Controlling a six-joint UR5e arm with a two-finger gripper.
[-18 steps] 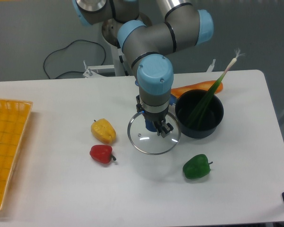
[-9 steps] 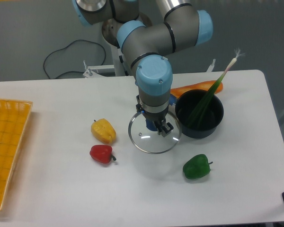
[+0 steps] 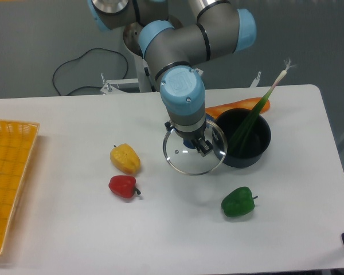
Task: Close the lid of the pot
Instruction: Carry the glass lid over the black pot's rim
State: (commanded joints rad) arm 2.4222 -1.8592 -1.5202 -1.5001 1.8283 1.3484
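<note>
Holding the pot lid [image 3: 190,157] by its small dark centre knob, your claw [image 3: 199,145] is clamped shut on it, and the glass disc hangs tilted above the surface [image 3: 74,223], its right edge overlapping the left rim of the pot [image 3: 247,150]. The pot sits just right of the lid, open, and you have a green onion [image 3: 258,112] lying across it: the green end dips into the pot while the white root end juts out well past the far rim toward the upper right. A carrot [image 3: 235,106] lies touching the pot's far side. You also have a green pepper [image 3: 238,201] in front of the pot, a yellow pepper [image 3: 125,158] and a red pepper [image 3: 123,186] left of the lid, and a yellow basket [image 3: 11,172] at the far left edge.
</note>
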